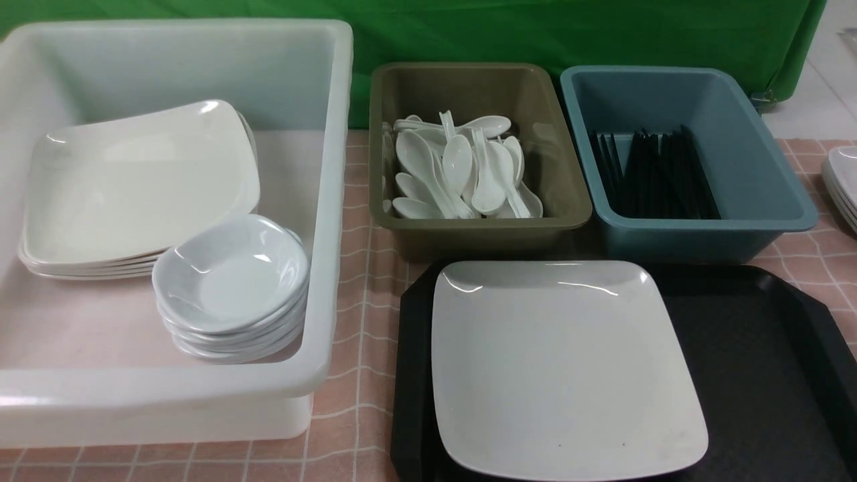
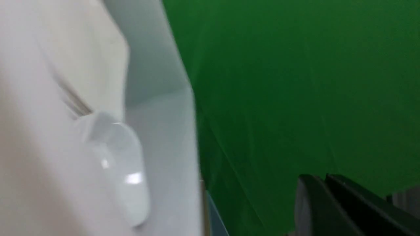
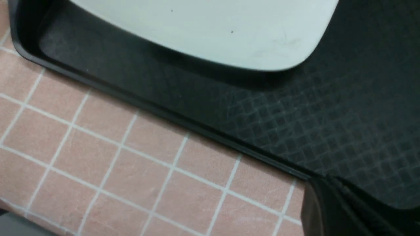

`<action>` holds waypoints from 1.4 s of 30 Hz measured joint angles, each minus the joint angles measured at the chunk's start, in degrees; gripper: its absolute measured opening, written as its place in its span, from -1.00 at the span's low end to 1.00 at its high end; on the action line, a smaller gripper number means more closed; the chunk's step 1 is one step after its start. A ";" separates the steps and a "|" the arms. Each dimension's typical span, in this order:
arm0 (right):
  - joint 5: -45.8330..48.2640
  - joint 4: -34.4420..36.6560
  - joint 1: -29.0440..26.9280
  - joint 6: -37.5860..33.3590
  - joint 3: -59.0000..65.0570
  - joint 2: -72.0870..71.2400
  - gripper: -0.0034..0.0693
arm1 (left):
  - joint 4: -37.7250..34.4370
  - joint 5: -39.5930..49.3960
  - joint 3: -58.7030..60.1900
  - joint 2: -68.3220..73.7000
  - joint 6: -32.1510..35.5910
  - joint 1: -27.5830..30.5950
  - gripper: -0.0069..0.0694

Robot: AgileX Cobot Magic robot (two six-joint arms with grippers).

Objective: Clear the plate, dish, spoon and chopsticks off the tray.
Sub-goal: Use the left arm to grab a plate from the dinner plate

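The big white plate [image 1: 566, 368] lies flat on the black tray [image 1: 750, 348]. It sits by the tray's left edge, and its far edge is close to the tray's far edge. The plate has 2 tiny dark dots near its near edge. The tray is at the near side of the bench [image 1: 358, 375], toward the right edge.

The spoons [image 1: 458, 161] are in a messy heap in the brown bin [image 1: 552, 222], behind the tray's far left corner. The chopsticks [image 1: 659, 177] are in the blue bin [image 1: 710, 225], just beside the brown bin and behind the tray's far edge. They lean toward the bin's near left corner.

The big white tub [image 1: 325, 201] is at the left side of the bench. In it, a pile of long plates [image 1: 140, 187] lies near the left wall. A tall pile of small dishes [image 1: 231, 281] stands by the tub's near right corner, tipped a bit. More white dishes [image 1: 845, 181] are stacked at the bench's right edge, partly cut off. A green cloth [image 1: 462, 33] hangs at the back.

The left gripper [image 2: 321, 180] is near the tub, its tips pressed together with nothing in them. The right gripper [image 3: 323, 182] is by the tray's near edge. Its tips are pressed together too, and it holds nothing.
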 joint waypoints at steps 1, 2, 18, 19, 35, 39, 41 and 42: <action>-0.02 -0.20 0.00 -0.69 0.00 0.00 -0.82 | 0.52 3.03 -3.35 1.33 1.14 0.00 -0.77; -0.08 -0.52 0.00 -1.61 0.00 0.00 -0.82 | 1.36 6.68 -7.70 3.67 2.61 0.00 -0.77; -0.43 -1.47 0.00 -4.23 0.00 0.00 -0.82 | -5.36 52.71 -40.68 59.62 26.92 -11.72 -0.77; -0.43 -1.47 0.00 -4.23 0.00 0.00 -0.82 | -3.53 50.96 -40.68 61.27 23.97 -15.74 -0.77; -0.43 -1.47 0.00 -4.05 0.00 0.00 -0.81 | 21.50 31.17 -44.10 91.59 -7.07 -51.44 0.00; -0.43 -1.47 0.00 -4.05 0.00 0.00 -0.80 | 22.62 30.37 -47.41 95.54 -7.38 -51.44 0.24; -0.43 -1.47 0.00 -4.05 0.00 0.00 -0.79 | 24.34 29.84 -48.93 97.03 -8.53 -51.44 0.30; -0.43 -1.47 0.00 -4.05 0.00 0.00 -0.79 | 24.34 29.87 -49.05 97.17 -8.73 -51.44 0.30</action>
